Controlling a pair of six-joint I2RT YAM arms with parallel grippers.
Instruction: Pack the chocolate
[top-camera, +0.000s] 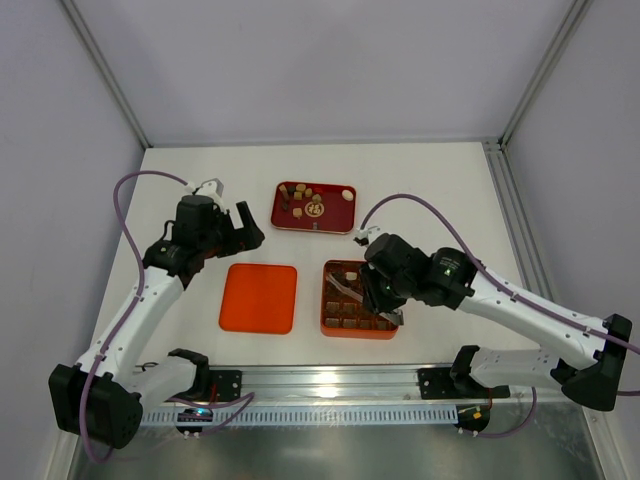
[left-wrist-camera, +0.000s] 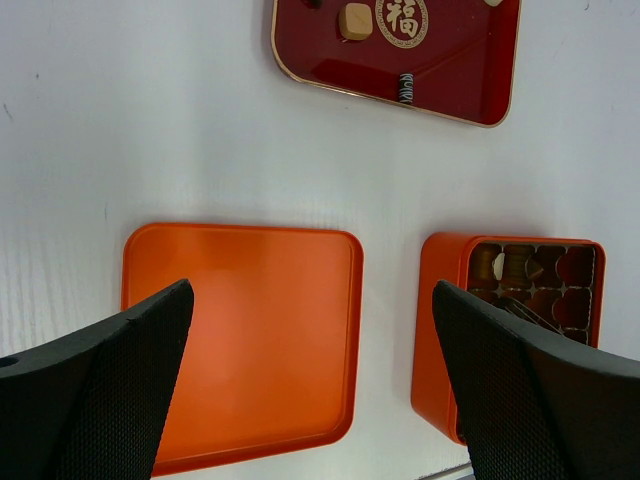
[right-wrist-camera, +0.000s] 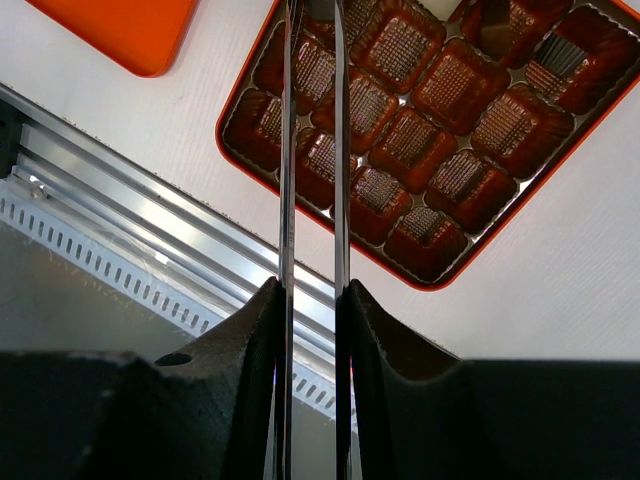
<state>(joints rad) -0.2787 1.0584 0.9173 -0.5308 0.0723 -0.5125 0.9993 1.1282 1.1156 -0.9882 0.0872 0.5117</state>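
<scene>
Several chocolate pieces (top-camera: 300, 192) lie on a red tray (top-camera: 335, 222) at the back; a tan square one (left-wrist-camera: 354, 20) shows in the left wrist view. The orange gridded box (top-camera: 355, 329) holds a few pieces in its far row (left-wrist-camera: 487, 265); most cells (right-wrist-camera: 405, 50) look empty. My right gripper (top-camera: 385, 312) is shut on thin metal tweezers (right-wrist-camera: 341, 150) that reach over the box; their tips are cut off at the top of the right wrist view. My left gripper (top-camera: 245, 228) is open and empty, above the table between the flat orange lid (left-wrist-camera: 250, 330) and the tray.
The lid (top-camera: 259, 297) lies left of the box. An aluminium rail (top-camera: 330, 382) runs along the near table edge, on the near side of the right gripper (right-wrist-camera: 310, 290). Frame posts stand at the back corners.
</scene>
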